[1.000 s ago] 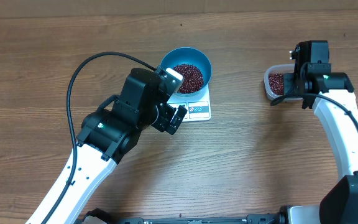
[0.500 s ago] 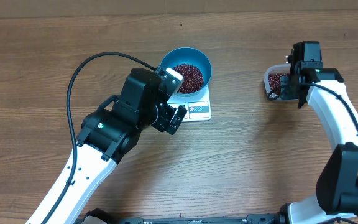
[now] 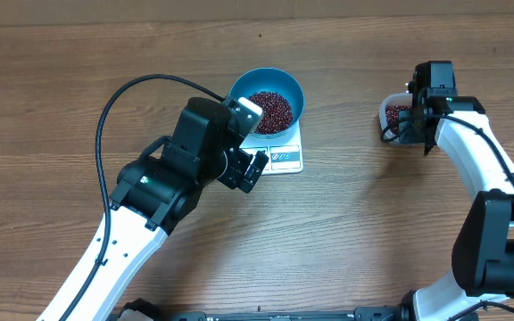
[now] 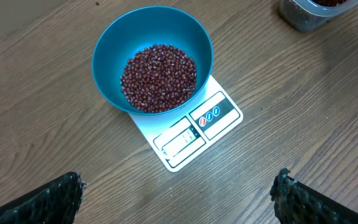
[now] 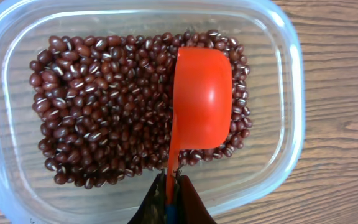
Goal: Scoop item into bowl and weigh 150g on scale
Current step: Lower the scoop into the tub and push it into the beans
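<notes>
Bowl: blue bowl [image 4: 154,25] on the scale [image 4: 213,118], far middle of the desk [image 3: 373,232], hiding the scale's rear; beans [image 4: 159,76] inside.
Display: unreadable.
Left pincer [image 4: 179,202]: spread wide, empty, only tips in frame.
Right pincer [image 5: 171,199]: clamped on the scoop [image 5: 204,99] handle, over the container [image 5: 278,50] near the right edge.

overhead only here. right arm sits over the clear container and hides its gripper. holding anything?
Observer: Yes. In the right wrist view the right gripper is shut on the handle of an orange scoop.
Operator: Scoop loaded?
Observer: No beans show on it. Its cup lies over the beans in the clear container.
Operator: Left gripper?
Observer: In the left wrist view the left gripper is open wide with nothing between its fingers. Its camera looks down on the bowl sitting on the scale.
</notes>
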`<state>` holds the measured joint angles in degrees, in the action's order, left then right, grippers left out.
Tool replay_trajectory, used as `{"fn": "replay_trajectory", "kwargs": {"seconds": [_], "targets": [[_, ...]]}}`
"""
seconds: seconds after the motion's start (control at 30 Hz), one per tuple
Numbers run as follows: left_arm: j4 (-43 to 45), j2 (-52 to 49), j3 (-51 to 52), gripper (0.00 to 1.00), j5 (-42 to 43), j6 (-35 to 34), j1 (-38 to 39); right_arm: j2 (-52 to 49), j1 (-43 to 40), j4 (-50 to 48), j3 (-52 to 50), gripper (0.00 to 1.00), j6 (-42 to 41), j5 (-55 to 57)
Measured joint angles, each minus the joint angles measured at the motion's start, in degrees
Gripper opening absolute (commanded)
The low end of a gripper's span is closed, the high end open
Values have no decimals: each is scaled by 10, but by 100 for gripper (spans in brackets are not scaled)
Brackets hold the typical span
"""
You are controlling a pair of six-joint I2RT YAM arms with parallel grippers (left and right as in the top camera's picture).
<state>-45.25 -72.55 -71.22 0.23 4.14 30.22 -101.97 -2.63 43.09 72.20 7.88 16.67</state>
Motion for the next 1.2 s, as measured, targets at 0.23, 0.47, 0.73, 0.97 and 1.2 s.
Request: {"fn": "replay_trajectory", "kwargs": {"seconds": [0.23,0.47,0.73,0.97,1.2], "targets": [[0,0,0,100,0,0,0,-3,0,11,0,4,20,-27],[0,0,0,100,0,0,0,-3,-2,16,0,4,36,-44],[0,0,0,99,0,0,0,-3,-37,14,1,4,52,-136],[0,0,0,100,0,0,0,-3,-64,15,1,4,57,-192],[0,0,0,99,0,0,0,-3,-67,15,1,4,57,-200]]}}
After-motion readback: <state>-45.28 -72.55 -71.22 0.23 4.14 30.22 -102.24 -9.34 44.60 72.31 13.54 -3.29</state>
